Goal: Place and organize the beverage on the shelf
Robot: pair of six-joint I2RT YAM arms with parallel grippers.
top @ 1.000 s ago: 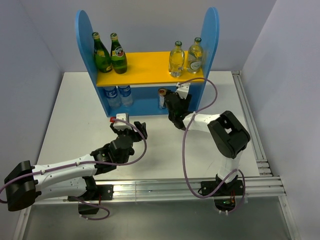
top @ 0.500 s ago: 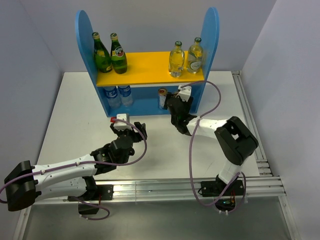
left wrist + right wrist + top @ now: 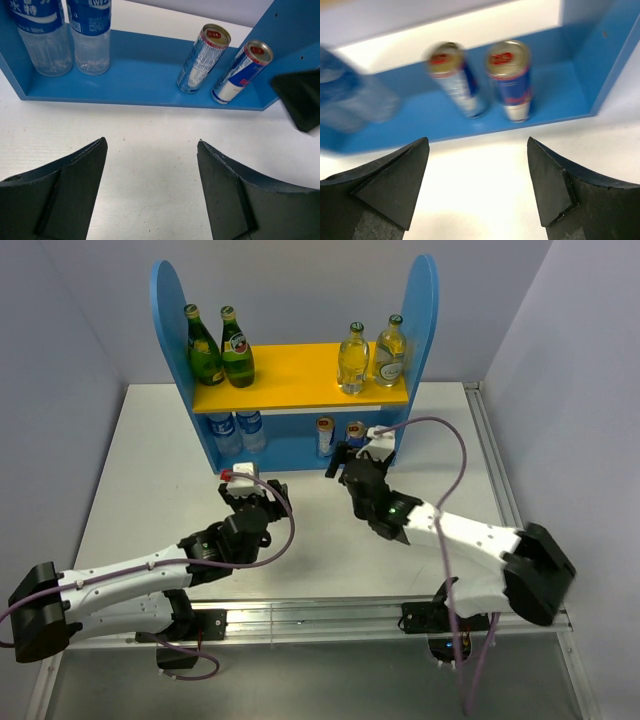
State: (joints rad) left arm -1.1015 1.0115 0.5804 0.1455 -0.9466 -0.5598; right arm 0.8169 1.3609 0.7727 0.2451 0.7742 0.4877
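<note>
**Eight drinks stand upright on blue-and-yellow shelf**

The silver-red can (image 3: pixel 202 59) and the blue-silver can (image 3: pixel 241 71) stand just beside each other at the right of the shelf's (image 3: pixel 300 380) lower tier, tops up. Their print is too small to read. Two dark green bottles (image 3: pixel 237 352) stand necks up at the yellow board's left, two clear green-capped bottles (image 3: pixel 351 362) at its right. Two blue-labelled water bottles (image 3: pixel 90 35), white lettering cropped, stand lower left. The left gripper (image 3: pixel 150 145) and right gripper (image 3: pixel 477 145) hover near the shelf front, fingers apart and empty.
</note>
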